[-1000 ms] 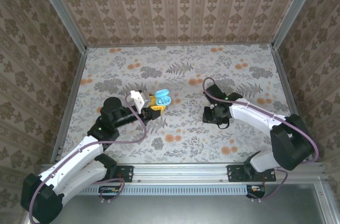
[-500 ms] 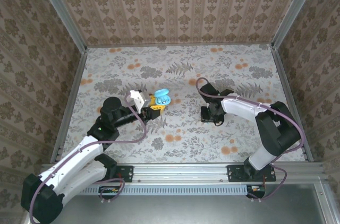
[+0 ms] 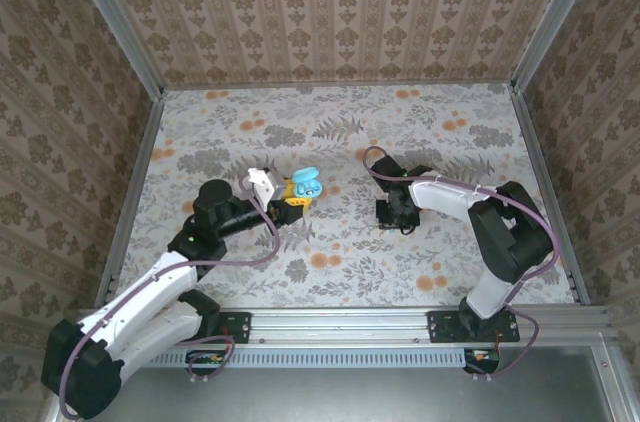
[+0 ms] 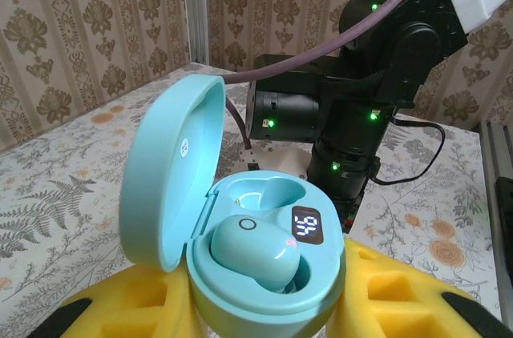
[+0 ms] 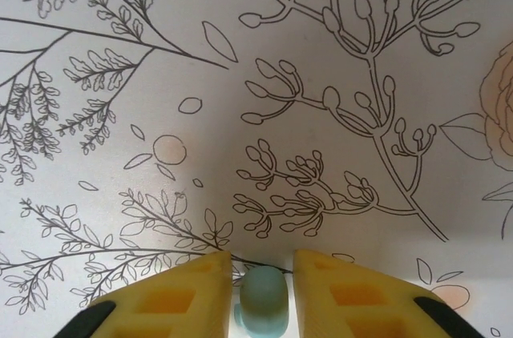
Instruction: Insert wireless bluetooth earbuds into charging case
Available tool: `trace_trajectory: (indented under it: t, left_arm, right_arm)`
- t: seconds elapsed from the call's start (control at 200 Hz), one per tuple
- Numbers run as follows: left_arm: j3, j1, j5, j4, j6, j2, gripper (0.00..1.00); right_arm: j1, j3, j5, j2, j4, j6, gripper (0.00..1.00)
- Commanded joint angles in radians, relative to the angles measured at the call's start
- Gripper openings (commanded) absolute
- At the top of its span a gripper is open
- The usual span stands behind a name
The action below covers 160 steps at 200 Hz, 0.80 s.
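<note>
The step in hand looks like the pick-up of the second earbud; the right gripper (image 5: 263, 264) points down at the table (image 5: 96, 178), and a small teal earbud (image 5: 264, 299) lies on the cloth between its two yellow fingers (image 5: 172, 298); the jaws stand narrow, close on either side of the piece, but whether the pads already press on it cannot be told from the wrist view.

The left gripper (image 3: 299, 190) is clamped on the charging case (image 4: 276, 302), its yellow fingers on both sides of the base; it holds the case left of the table's middle, well apart from the right gripper. The lid (image 4: 172, 170) stands swung open on the left of the wrist view, and the hollow faces up. One teal earbud (image 4: 252, 250) sits in the near socket; the far socket (image 4: 260, 194) is bare, beside a small lit display (image 4: 309, 226).

The loose earbud's long axis runs along the fingers, its rounded end away from the wrist; the seated one lies with its long axis across the case.

The next move likely calls for a firm but light pinch, a straight lift, then a carry to the case; the piece would need turning to match the bare socket, since so smooth a pebble could slip or twist between the pads.
</note>
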Motion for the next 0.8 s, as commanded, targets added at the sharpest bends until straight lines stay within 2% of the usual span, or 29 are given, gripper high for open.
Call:
trace_trajectory:
  t: [0.0,0.165,0.455,0.63,0.795]
  left_arm:
    - [0.017,0.008,0.027,0.045,0.002,0.008,0.29]
    - [0.02,0.01,0.032,0.049,-0.002,0.014,0.29]
    - [0.024,0.009,0.042,0.056,-0.011,0.014,0.29]
    - [0.027,0.003,0.052,0.081,-0.026,0.03,0.29]
    - [0.044,-0.014,0.059,0.088,-0.031,0.048,0.29]
  right_arm:
    - [-0.003,0.017,0.026,0.008,-0.017,-0.017,0.23]
    - [-0.003,0.016,0.041,-0.029,-0.038,-0.022,0.16]
    - [0.048,0.078,0.171,-0.246,-0.192,-0.033,0.15]
    - [0.174,0.179,0.266,-0.408,-0.252,-0.028,0.13]
    - [0.311,0.299,0.339,-0.459,-0.253,-0.031,0.1]
